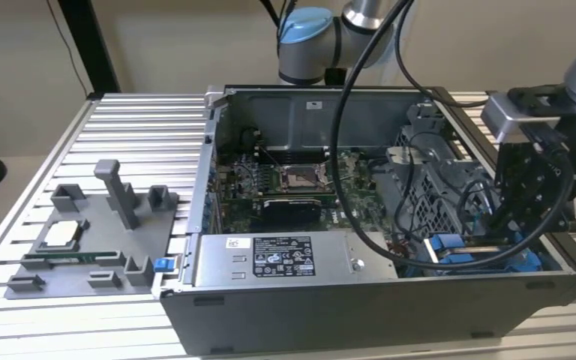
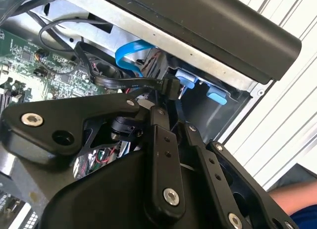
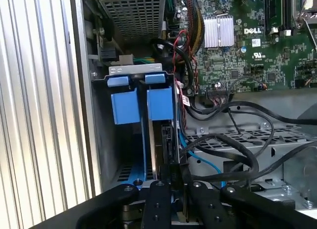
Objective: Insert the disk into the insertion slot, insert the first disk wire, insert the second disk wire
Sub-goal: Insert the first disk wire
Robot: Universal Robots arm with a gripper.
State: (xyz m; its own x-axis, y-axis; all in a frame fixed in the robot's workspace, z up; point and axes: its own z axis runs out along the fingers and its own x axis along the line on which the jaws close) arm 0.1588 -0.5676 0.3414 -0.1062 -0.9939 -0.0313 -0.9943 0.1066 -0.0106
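The disk stands on edge in the insertion slot. The jaws of the gripper pinch the black wire connector. Square it to the disk's port, then press straight.

Soft, even light from overhead leaves the ribbed surface pale and gleaming, with only faint shadows beside the grey fixtures. Inside the open computer case it is dimmer, the walls shading the motherboard. In the second wrist view the black claw stands dark against that surface, which is nearly washed out.
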